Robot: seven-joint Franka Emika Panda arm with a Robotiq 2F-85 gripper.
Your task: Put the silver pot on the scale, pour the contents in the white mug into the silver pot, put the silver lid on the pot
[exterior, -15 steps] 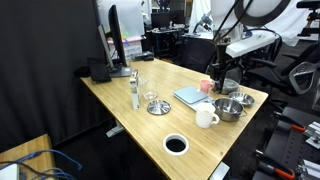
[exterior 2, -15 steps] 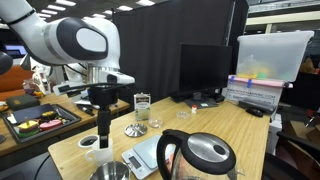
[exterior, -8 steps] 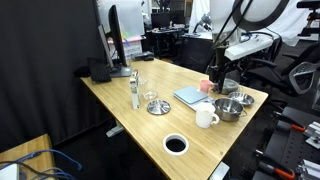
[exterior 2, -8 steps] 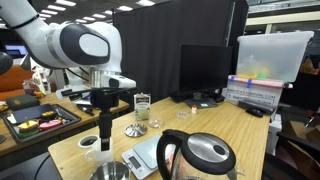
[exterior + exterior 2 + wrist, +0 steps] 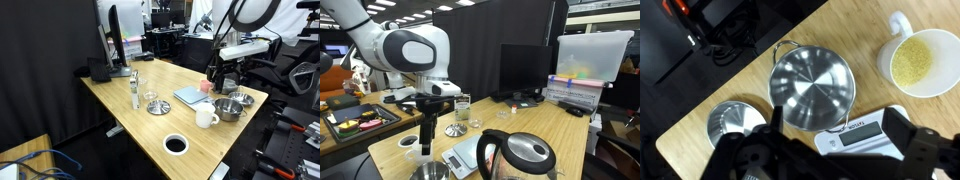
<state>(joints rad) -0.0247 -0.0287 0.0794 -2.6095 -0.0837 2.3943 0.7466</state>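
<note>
Presently your tool (image 5: 832, 125) hangs over the bench (image 5: 865, 35) with its jaws spread wide and nothing between them; directly beneath it in the wrist view sits the silver pot (image 5: 812, 88), empty and upright, on the wood and not yet on the scale (image 5: 862, 132); the pot's near rim lies roughly between your fingertips, so the move I judge to be next, a straight descent onto that rim, needs little sideways travel; being round, the pot offers no long axis to match, though a thin loop handle shows at its far rim; the scale lies just beside the pot, toward the mug's side, so the carry looks short; a silver bowl (image 5: 735, 122) sits just beside the pot on the opposite side, and the white mug (image 5: 918, 62) stands a little apart; only the wrist view shows you the yellowish grains in the mug; an exterior view shows the scale's whole platform (image 5: 190, 96), and the tool's height above the things, which the wrist view cannot give.
</note>
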